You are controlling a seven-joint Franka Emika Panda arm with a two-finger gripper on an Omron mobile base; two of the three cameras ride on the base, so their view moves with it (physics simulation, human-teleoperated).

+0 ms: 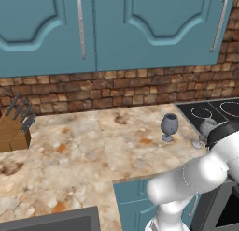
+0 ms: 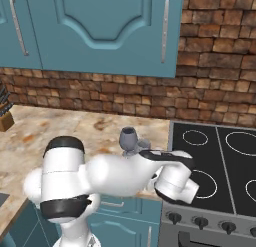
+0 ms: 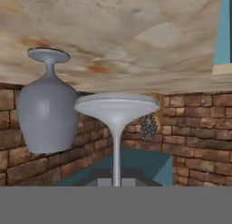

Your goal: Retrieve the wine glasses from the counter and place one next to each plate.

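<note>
One grey see-through wine glass stands on the beige-and-brown speckled stone counter (image 1: 84,146), close to the black stove top (image 2: 220,161) with its white ring marks, and another is held tilted above the counter by the robot's hand. One is the small glass with a deep round bowl and a thin stem (image 3: 116,128). The other is the bigger glass with a dark round bowl (image 1: 169,126). They are near each other but do not touch.

The hand view is rolled upside down, so the counter is at the top and the bigger glass seems to hang from it. The small glass is right in the middle of that view and very close, with its stem running down to the bottom edge. The bigger glass is off to one side.

From the right base view, the robot's white arm reaches low over the counter edge, and its hand is holding the small glass. The fingertips can be made out at the bottom of the hand view, on both sides of the stem, and the jaws are closed on it.

The step looks like picking up the first glass, the small one. Next, the jaws need to keep hold of the thin stem, gently, and carry the glass away from the counter so it does not knock the bigger glass. No plates are seen, so the robot will likely have to drive to find them.
</note>
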